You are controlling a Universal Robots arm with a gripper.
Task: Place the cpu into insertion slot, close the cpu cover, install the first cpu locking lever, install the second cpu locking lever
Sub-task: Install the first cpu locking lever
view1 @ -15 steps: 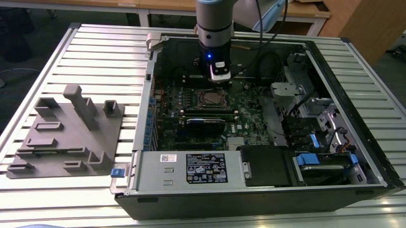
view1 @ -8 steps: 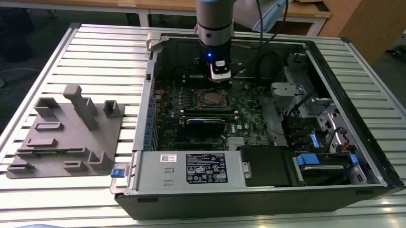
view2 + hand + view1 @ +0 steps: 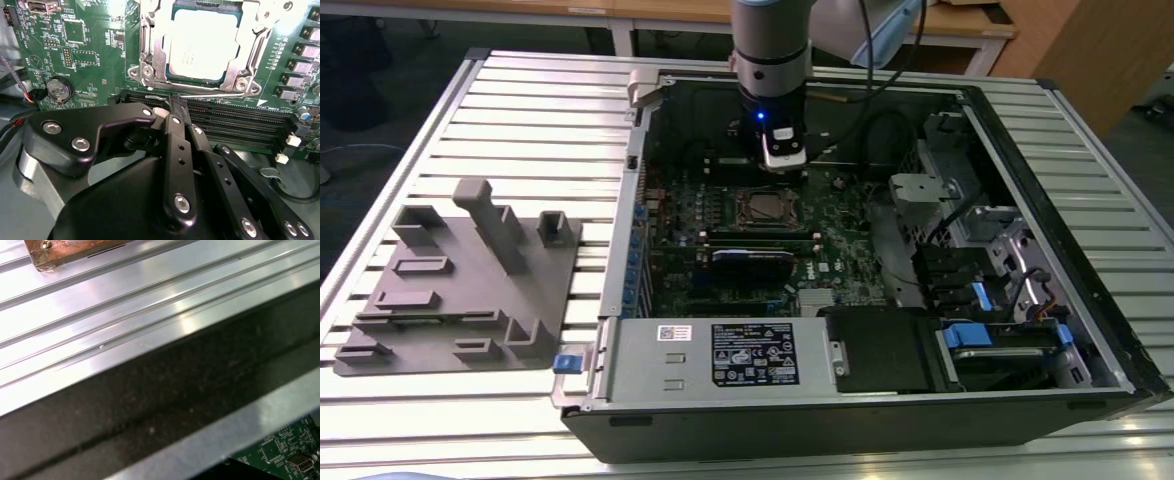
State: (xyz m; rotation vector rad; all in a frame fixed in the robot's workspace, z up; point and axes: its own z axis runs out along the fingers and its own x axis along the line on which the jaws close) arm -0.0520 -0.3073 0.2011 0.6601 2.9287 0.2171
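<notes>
The cpu (image 3: 202, 42), a pale silver square, lies in the insertion slot (image 3: 767, 208) on the green board inside the open computer case. The cpu cover (image 3: 150, 50), a silvery frame with a square window, lies flat around it. A thin metal lever rod (image 3: 210, 91) runs along the socket's edge nearest my fingers. My gripper (image 3: 176, 101) has its black fingers drawn together, with the tip just at that rod. In the exterior view my gripper (image 3: 781, 165) hangs straight down over the board, just behind the socket.
Long black memory slots (image 3: 235, 122) lie under my fingers, and a coin battery (image 3: 59, 90) sits off to one side. A grey fixture block (image 3: 460, 280) stands on the slatted table at the exterior view's left. The power supply box (image 3: 720, 355) and drive bays (image 3: 987, 260) crowd the case.
</notes>
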